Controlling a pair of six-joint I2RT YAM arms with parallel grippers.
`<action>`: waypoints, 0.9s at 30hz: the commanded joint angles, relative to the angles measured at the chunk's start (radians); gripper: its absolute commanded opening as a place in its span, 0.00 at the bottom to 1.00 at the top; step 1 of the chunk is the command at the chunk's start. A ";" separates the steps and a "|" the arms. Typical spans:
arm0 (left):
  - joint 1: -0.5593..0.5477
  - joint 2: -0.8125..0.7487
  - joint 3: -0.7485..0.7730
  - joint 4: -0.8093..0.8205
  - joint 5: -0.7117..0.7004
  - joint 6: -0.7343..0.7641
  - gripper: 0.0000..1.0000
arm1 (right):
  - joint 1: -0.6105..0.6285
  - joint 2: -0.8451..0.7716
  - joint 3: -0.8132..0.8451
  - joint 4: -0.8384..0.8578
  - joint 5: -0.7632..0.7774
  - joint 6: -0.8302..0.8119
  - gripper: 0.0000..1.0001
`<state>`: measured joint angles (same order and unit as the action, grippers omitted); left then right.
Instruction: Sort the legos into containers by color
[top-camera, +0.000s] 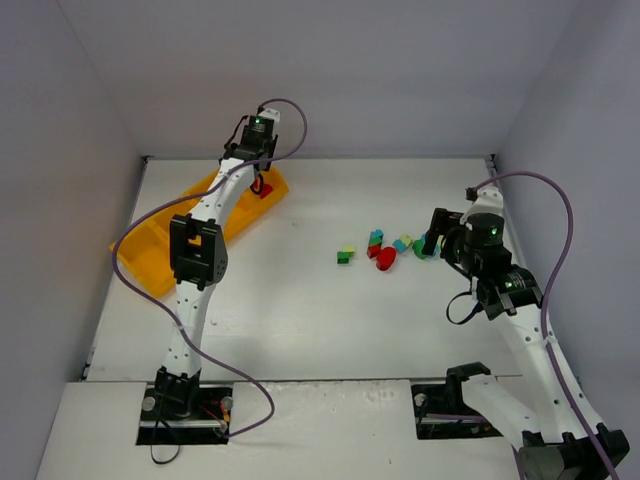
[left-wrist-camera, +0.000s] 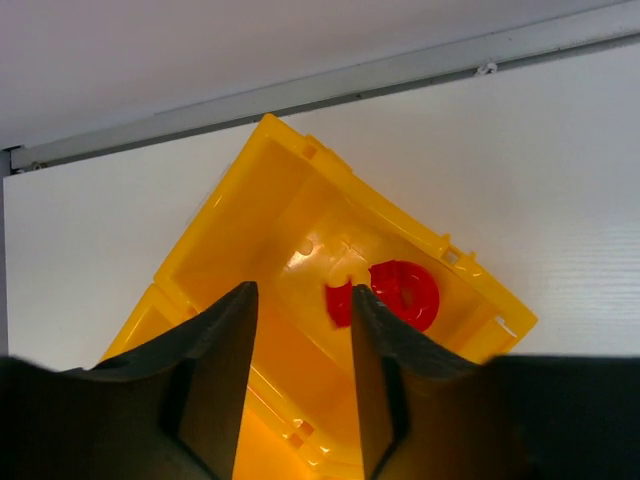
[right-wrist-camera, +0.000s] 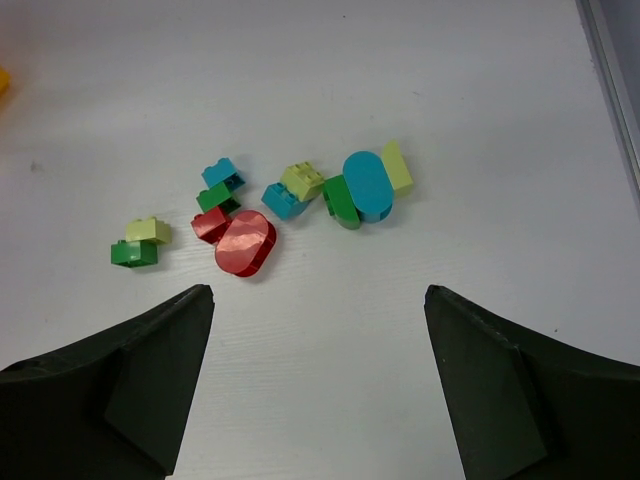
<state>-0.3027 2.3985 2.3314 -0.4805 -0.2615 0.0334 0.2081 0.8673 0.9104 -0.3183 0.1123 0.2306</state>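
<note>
Red, green, light blue and yellow-green legos (right-wrist-camera: 283, 200) numbered eleven on the white table (right-wrist-camera: 480, 80) by my count through the right wrist camera: three green, three light blue, three yellow-green and two red. They lay loosely clustered right of the table's centre, several touching or stacked. One red piece (right-wrist-camera: 245, 242) and one blue piece (right-wrist-camera: 368, 185) were rounded ovals; one green piece was rounded too, and the rest were small blocks, and a yellow-green block sat on a green one (right-wrist-camera: 133, 256) slightly apart at the cluster's left end. Two more red pieces showed in the end compartment of the single yellow-orange tray (left-wrist-camera: 250, 190), which lay diagonally at the far left of the table. One was a round disc (left-wrist-camera: 405, 292) on the floor; the other was a smaller red bit (left-wrist-camera: 338, 305) just beside the inner edge of one finger, and I could not tell whether it rested on the floor. The left gripper (left-wrist-camera: 300, 292) hung above that compartment with its jaws a little apart, clamped on nothing. The right gripper (right-wrist-camera: 318, 295) hovered just right of the cluster, jaws spread wide and holding nothing. I could not count the tray's compartments, since the left arm (top-camera: 200, 250) crossed it.
</note>
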 joint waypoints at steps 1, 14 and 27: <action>0.013 -0.050 0.046 0.071 0.013 -0.021 0.38 | -0.009 0.010 0.025 0.044 0.013 -0.013 0.84; 0.014 -0.196 -0.036 -0.001 0.192 -0.190 0.46 | -0.009 0.030 -0.008 0.044 -0.013 0.022 0.75; -0.041 -0.606 -0.552 0.028 0.461 -0.421 0.72 | 0.034 0.211 -0.059 0.116 -0.099 0.113 0.74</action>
<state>-0.3084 1.8896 1.8248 -0.4980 0.1287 -0.3305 0.2211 1.0458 0.8398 -0.2909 0.0315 0.3153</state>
